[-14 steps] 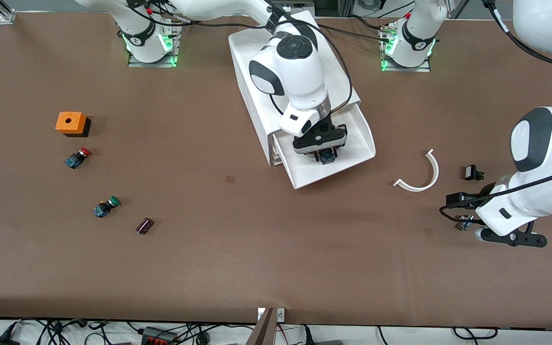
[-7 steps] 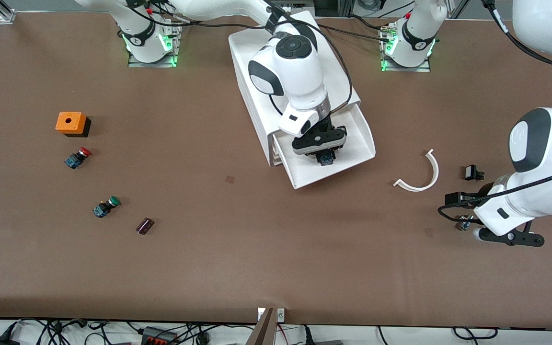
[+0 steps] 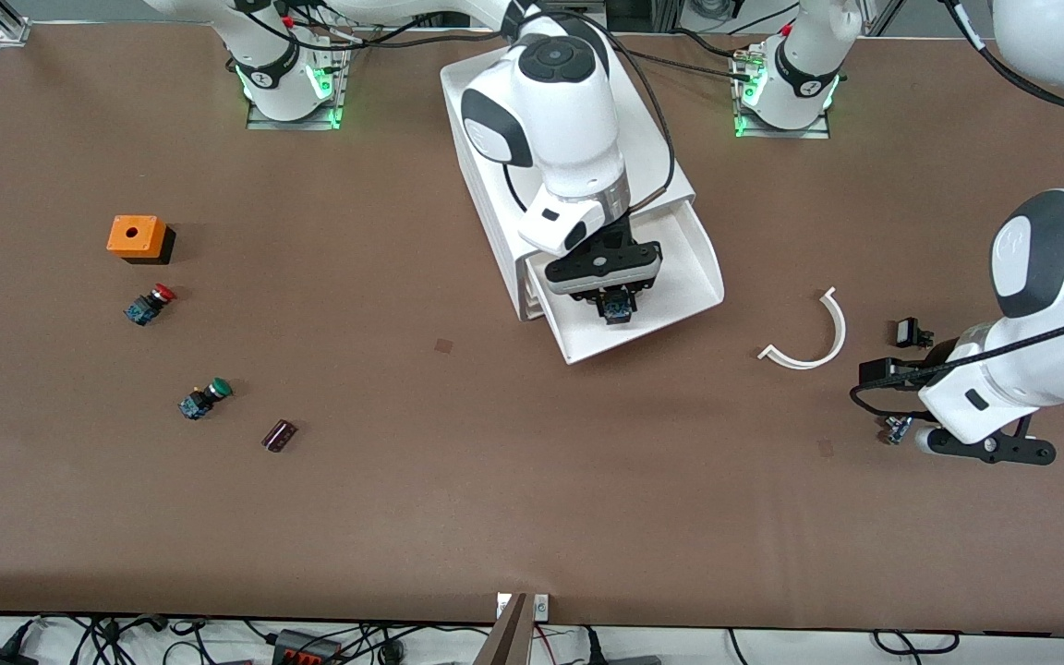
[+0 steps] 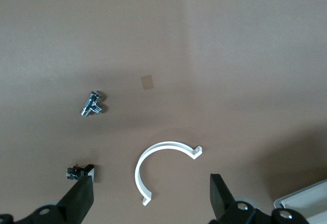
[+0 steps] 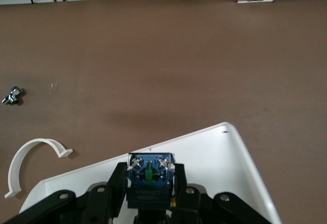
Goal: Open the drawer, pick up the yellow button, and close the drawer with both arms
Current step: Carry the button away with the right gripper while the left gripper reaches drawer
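The left end effector (image 3: pixel 987 450) hangs over the surface (image 3: pixel 513 499) at the left arm's end, nearer the front camera than the drawer (image 3: pixel 680 286); its fingers (image 4: pixel 79 199) stand wide apart, gripping nothing. Under it lie a metal fitting (image 4: pixel 93 104), a small black part (image 4: pixel 80 172) and a white C-shaped clip (image 3: pixel 809 337), the clip between that end effector and the drawer. The drawer itself stands pulled out of the cabinet (image 3: pixel 495 185), toward the front camera. Over its tray the right end effector (image 3: pixel 613 307) is clamped on the button (image 5: pixel 149 175) (only its blue-and-black body shows, held well above the drawer floor). Well apart from the drawer, toward the right arm's end, sit a green button (image 3: pixel 204 398), a red button (image 3: pixel 150 304) and an orange box (image 3: pixel 138 236).
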Available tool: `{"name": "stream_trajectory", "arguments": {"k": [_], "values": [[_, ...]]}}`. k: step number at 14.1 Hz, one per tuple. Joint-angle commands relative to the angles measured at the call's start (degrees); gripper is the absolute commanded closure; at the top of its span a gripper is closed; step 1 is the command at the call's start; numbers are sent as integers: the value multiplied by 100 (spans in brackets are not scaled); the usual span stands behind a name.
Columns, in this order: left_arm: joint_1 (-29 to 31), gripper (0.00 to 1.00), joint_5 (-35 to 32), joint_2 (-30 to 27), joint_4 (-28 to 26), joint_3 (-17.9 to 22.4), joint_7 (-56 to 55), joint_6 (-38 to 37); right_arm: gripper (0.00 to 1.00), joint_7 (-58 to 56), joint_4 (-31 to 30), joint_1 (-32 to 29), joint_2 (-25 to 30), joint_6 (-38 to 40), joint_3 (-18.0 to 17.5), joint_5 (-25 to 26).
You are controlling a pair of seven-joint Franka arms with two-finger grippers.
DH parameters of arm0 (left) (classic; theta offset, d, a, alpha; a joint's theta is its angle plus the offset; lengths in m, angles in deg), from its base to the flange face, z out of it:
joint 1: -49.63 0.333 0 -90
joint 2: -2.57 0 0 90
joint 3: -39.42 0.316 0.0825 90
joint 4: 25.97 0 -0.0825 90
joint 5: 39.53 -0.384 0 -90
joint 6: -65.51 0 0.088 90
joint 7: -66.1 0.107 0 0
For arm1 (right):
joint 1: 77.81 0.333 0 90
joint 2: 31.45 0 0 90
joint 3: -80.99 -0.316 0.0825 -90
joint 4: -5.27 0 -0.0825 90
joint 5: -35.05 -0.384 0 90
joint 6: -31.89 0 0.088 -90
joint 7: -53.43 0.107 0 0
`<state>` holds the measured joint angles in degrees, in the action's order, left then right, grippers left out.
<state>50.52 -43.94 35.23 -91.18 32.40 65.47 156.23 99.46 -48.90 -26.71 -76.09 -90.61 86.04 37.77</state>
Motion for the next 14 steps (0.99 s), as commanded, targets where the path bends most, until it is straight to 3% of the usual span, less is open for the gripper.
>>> {"name": "stream_trajectory", "arguments": {"k": [1, 3, 8, 10, 14], "values": [[-10, 0, 263, -216, -88, -45, -69, -168, 100, 4, 91, -353, 262, 611, -30, 61], [-62, 0, 623, -164, -106, -36, -541, -169, 100, -311, 74, -739, 377, 1016, -92, 18], [-615, 0, 757, 29, -255, -36, -2035, 129, 100, -1189, -189, -1610, 570, 1939, -92, -167], [-791, 0, 748, 74, -544, -36, -2615, 576, 100, -1717, -566, -1926, 692, 2142, -92, -185], [-1283, 0, 740, 74, -1107, -36, -3469, 1430, 100, -2710, -1954, -2656, 1080, 1863, -92, -510]]}}
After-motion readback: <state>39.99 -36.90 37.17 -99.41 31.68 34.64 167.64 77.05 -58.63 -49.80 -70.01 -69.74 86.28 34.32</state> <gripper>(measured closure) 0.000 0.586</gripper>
